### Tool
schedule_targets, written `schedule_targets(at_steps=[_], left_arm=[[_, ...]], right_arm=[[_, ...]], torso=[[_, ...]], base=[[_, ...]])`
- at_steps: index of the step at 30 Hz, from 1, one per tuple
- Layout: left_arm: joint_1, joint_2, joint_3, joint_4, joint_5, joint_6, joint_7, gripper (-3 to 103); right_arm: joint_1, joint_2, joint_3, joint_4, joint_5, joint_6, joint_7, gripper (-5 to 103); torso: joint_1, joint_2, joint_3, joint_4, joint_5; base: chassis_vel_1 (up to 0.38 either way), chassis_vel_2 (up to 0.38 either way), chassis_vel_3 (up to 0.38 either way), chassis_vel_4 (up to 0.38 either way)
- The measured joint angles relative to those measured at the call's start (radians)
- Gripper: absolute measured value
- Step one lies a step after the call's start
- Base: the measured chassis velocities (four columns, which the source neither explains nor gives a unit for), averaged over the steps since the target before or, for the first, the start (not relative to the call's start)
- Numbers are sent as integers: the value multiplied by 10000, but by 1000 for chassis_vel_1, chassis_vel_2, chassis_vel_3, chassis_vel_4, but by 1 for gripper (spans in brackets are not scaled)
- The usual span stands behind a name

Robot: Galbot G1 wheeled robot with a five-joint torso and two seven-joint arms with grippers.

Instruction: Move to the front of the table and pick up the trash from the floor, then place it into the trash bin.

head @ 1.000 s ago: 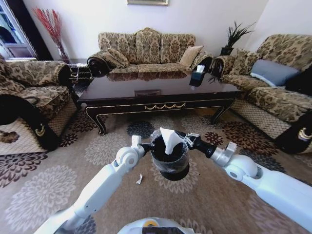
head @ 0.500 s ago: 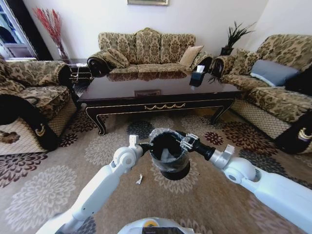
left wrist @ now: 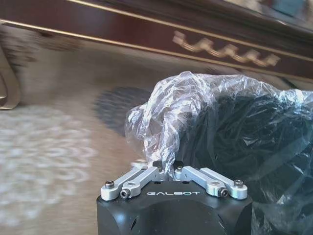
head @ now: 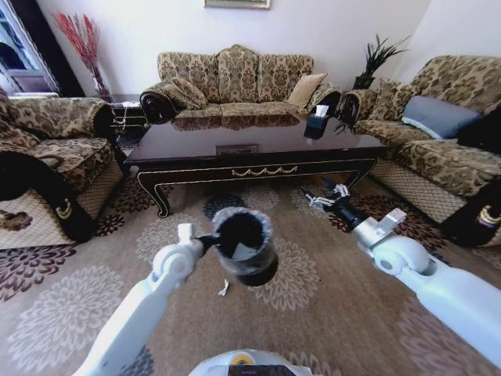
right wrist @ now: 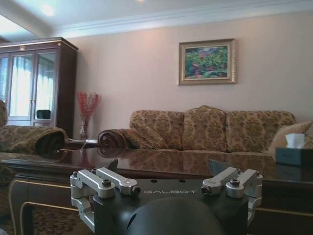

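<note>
The left gripper (head: pixel 205 242), jaws pinching the crinkled liner, holds the small round black trash bin (head: pixel 244 248) off the flower-patterned beige carpet (head: pixel 329 290), in front of the glossy dark brown coffee table (head: pixel 250 145). White tissue lies inside the bin; a tiny white paper scrap (head: pixel 224 288) lies just below it. The right gripper (head: pixel 322 197), jaws spread, hangs beside the bin. Judged step: binning; next, the scrap needs a low reach.

The table (head: pixel 258 145) is glossy dark wood, mirror-smooth on top, with gold trim. The bin (head: pixel 243 245) is black plastic under a crinkled, shiny clear liner (left wrist: pixel 171 112). The left pincer (left wrist: pixel 168 169) has matt black housing and brushed metal links. The floor (head: pixel 329 305) is soft patterned carpet. The sofa (head: pixel 235 82) is woven cloth.
</note>
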Motion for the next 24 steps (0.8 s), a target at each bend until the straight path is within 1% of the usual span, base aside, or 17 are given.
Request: schedule_targets(at_steps=[1, 2, 3, 4, 5, 6, 8, 11, 12, 14, 16, 17, 19, 20, 22, 24], left_arm=[[274, 30, -450, -128, 4, -1, -5, 3], [347, 34, -565, -166, 5, 0, -10, 3], [569, 35, -928, -293, 12, -1, -16, 3], [943, 3, -1509, -513, 93, -1, 1, 3], [1137, -12, -1820, -632, 131, 0, 7, 3], [1137, -12, -1820, -632, 131, 0, 7, 3], [1476, -29, -2327, -863, 161, 0, 10, 3], [2294, -56, -3210, -1451, 308, -60, 58, 3], [2294, -56, -3210, -1451, 308, -60, 58, 3], [2672, -65, -3579, -1713, 489, -90, 137, 3], [3089, -82, -4153, -2026, 564, -143, 202, 3], [3089, -82, -4153, -2026, 564, -143, 202, 3], [3306, -89, -4517, -2161, 515, -175, 235, 3], [3481, -89, -4849, -2239, 448, -193, 255, 3], [3560, -86, -5004, -2261, 418, -195, 277, 3], [3678, -61, -5318, -2265, 360, -206, 353, 3]], right_arm=[[-198, 211, 159, -123, -81, -17, 28, 100], [-267, 284, 220, -173, -119, -20, 33, 100], [-477, 476, 371, -292, -218, -20, 36, 100], [-827, 809, 555, -504, -388, -16, 36, 100], [-1063, 1011, 658, -640, -509, 31, 6, 100], [-1063, 1011, 658, -640, -509, 31, 6, 100], [-1425, 1338, 835, -861, -664, 250, -282, 100], [-2194, 2145, 1237, -1218, -1097, 476, -1176, 100], [-2194, 2145, 1237, -1218, -1097, 476, -1176, 100], [-2449, 2450, 1308, -1279, -1300, 497, -1427, 100], [-2735, 2853, 1235, -1349, -1729, 553, -1707, 100], [-2735, 2853, 1235, -1349, -1729, 553, -1707, 100], [-2903, 3092, 1055, -1394, -2011, 599, -1827, 100], [-3042, 3302, 855, -1460, -2301, 647, -1928, 100], [-3089, 3403, 746, -1501, -2460, 675, -1970, 100], [-3138, 3612, 531, -1629, -2816, 758, -2048, 100]], torso=[[0, 0, 0, 0, 2], [0, -1, 0, -1, 3], [0, 0, 0, 0, 1], [1, 0, 0, -4, -2], [0, 0, 0, -4, 2], [0, 0, 0, -4, 2], [0, 0, 0, -4, 2], [0, 0, -1, -7, 2], [0, 0, -1, -7, 2], [0, 1, 0, -5, 0], [0, 1, -1, -4, 1], [0, 1, -1, -4, 1], [0, 0, -1, -3, 2], [0, 1, -1, -4, 2], [0, 1, -1, -4, 1], [-1, 1, -1, -4, 1]], base=[[0, 0, 0, 0], [0, 0, 0, 0], [0, 0, 0, 0], [0, 0, 0, 0], [0, 0, 0, 0], [0, 0, 0, 0], [0, 0, 0, 0], [0, 0, 0, 0], [0, 0, 0, 0], [0, 0, 0, 0], [0, 0, 0, 0], [0, 0, 0, 0], [0, 0, 0, 0], [0, 0, 0, 0], [0, 0, 0, 0], [0, 0, 0, 0]])
